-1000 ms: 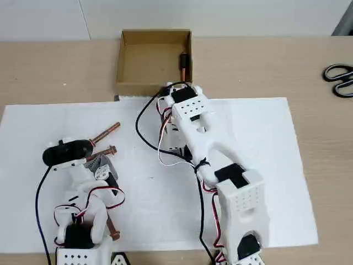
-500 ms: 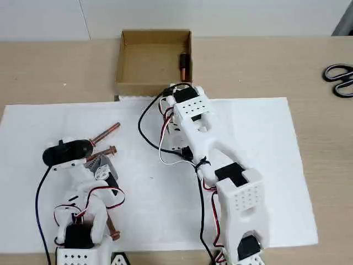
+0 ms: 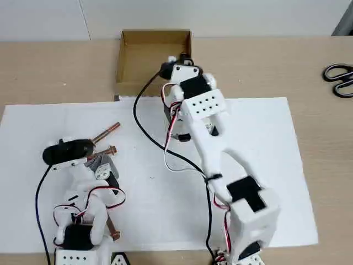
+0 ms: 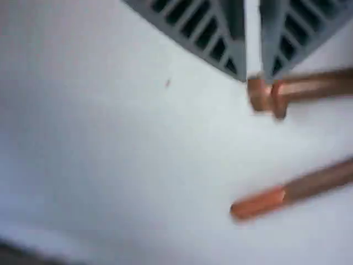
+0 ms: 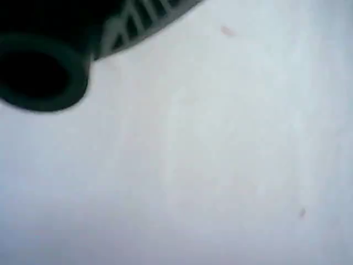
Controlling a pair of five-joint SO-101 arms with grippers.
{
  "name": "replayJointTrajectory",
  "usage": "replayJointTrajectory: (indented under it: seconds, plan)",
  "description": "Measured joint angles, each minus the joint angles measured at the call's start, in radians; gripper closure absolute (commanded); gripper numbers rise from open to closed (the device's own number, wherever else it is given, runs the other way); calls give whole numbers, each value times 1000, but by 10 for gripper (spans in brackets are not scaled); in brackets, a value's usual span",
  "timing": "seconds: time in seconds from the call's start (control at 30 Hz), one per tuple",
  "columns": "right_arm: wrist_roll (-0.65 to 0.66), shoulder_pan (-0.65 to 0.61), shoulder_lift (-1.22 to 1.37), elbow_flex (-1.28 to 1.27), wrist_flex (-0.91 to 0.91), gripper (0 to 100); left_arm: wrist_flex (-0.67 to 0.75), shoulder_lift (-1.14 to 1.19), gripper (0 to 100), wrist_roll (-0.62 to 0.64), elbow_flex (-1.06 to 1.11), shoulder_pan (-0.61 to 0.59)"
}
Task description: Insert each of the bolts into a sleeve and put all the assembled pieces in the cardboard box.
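Two copper bolts lie on the white paper: one (image 3: 107, 132) farther out, one (image 3: 108, 150) with its head (image 4: 265, 96) just off my left gripper's tips. My left gripper (image 4: 251, 69) hangs low over the paper, its grey fingers (image 4: 212, 33) together but for a thin slit, holding nothing. The second bolt (image 4: 292, 190) lies beside it. A black sleeve (image 5: 41, 74) sits end-on against my right gripper's (image 5: 94, 49) grey finger (image 5: 143, 22), above the paper. The right arm (image 3: 196, 99) stretches to the cardboard box (image 3: 129, 55) and covers its near right corner.
A third bolt (image 3: 113, 232) lies by the left arm's base. Scissors (image 3: 339, 80) rest on the wooden table at the far right. The white paper (image 3: 265, 143) covers the table's middle. Black cables (image 3: 144, 110) hang from the right arm.
The right arm has swung out toward the box, and its wrist now covers the assembled piece that lay inside along the right wall. The left arm has not moved.
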State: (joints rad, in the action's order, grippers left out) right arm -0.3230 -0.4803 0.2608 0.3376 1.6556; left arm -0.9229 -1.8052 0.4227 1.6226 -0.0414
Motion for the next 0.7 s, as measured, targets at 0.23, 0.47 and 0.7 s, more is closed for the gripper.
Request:
replayJointTrajectory:
  seconds: [0.23, 0.47, 0.7]
  plan:
    - [0, 64, -100, -23, 14, 995, -77, 0, 994, -86, -189, 32]
    - [0, 107, -230, -196, 14, 995, -204, 77, 994, -91, -379, 32]
    - [0, 129, -351, -364, 14, 995, -316, 470, 994, -69, -761, 32]
